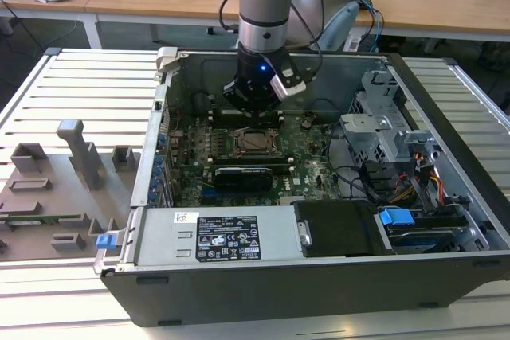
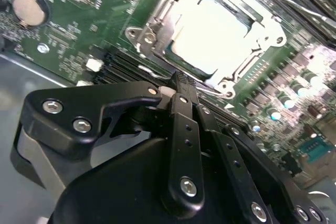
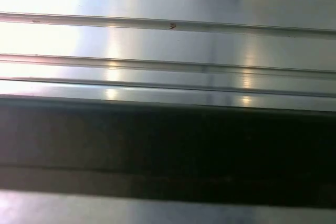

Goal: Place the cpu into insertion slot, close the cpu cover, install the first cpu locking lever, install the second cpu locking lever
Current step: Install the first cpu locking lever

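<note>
While the cpu lay seated in the insertion slot under the cpu cover, the gripper (closed, apparently empty) was positioned just beside the socket's edge.

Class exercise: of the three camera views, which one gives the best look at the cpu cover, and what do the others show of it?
The second wrist view: the cpu cover appears close up as a metal frame lying around the bright cpu. In the exterior view the cpu cover is a small square on the board below the gripper. The first wrist view shows ribbed metal.
</note>
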### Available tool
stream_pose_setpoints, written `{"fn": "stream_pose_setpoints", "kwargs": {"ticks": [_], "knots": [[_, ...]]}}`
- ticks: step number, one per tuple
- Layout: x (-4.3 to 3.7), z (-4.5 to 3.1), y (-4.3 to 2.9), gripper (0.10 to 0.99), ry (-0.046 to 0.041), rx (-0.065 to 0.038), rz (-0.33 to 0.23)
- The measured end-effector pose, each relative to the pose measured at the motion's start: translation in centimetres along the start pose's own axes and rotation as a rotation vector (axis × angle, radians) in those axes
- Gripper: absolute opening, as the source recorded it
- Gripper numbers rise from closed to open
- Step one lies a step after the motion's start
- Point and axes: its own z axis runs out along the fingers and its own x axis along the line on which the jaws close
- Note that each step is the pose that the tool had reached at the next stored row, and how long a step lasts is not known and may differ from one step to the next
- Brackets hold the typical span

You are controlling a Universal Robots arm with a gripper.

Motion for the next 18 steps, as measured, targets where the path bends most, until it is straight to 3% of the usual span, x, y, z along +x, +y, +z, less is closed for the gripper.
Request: {"fn": "stream_pose_setpoints", "kwargs": {"ticks": [8,14,18], "knots": [[-1.45,0.62,-0.04,0.106,0.0035,0.000,0.000],[-1.64,1.31,-0.16,0.106,0.0047,0.000,0.000],[-1.70,1.19,-0.14,0.106,0.0044,0.000,0.000]]}}
